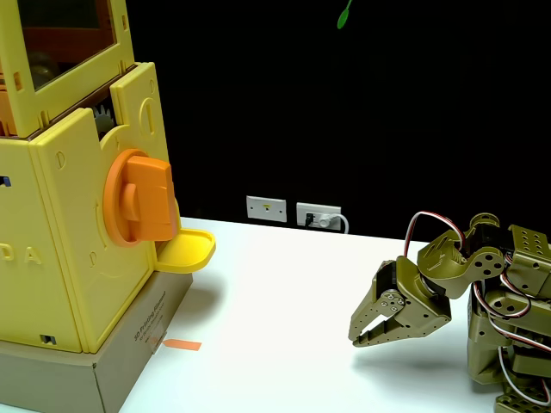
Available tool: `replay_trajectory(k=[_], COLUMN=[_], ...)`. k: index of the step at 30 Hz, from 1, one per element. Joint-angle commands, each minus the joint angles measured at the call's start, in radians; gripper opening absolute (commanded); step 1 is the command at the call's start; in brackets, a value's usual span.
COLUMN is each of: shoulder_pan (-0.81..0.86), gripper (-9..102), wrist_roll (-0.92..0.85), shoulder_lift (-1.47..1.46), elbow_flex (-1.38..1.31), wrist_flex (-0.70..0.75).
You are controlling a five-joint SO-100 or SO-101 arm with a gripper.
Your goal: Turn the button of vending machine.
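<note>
Fixed view: olive-green arm folded low at the right, red, white and black wires looping over its joints. Gripper (360,339) pointing left and down, tips just above the white tabletop (284,344), fingers shut together at the tips, clamped on nothing.

Well apart from the gripper, far to its left and higher: vending machine (65,232), a big boxy yellow plastic body with an orange-tinted window (65,39) at the top, seated on a grey cardboard base (129,357). On the machine's side facing the gripper: the button (138,200), a large orange round disc with a thick rectangular bar across its face, bar standing upright. Just below the button, nearer the gripper: a yellow rounded tray (188,251) jutting out over the tabletop. Bare tabletop between tray and gripper.

Lower left of the gripper, by the base's front corner: a small orange strip (182,345) lying flat on the tabletop. Behind, above and left of the gripper, against the black backdrop: two white wall sockets (293,211), a plug with white cable in the right one. At the top edge, a small green shape (345,14) hanging.
</note>
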Motion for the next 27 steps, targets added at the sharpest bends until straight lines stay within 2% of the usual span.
replay_trajectory(k=[1, 17, 23, 27], shoulder_pan=[-0.009, -0.012, -0.008, -0.02], gripper=[0, 1, 1, 1], wrist_roll=[0.031, 0.017, 0.049, 0.061], shoulder_lift=[0.143, 0.143, 0.14, 0.14], elbow_flex=[0.046, 0.04, -0.123, -0.189], wrist_flex=[0.012, 0.023, 0.086, 0.06])
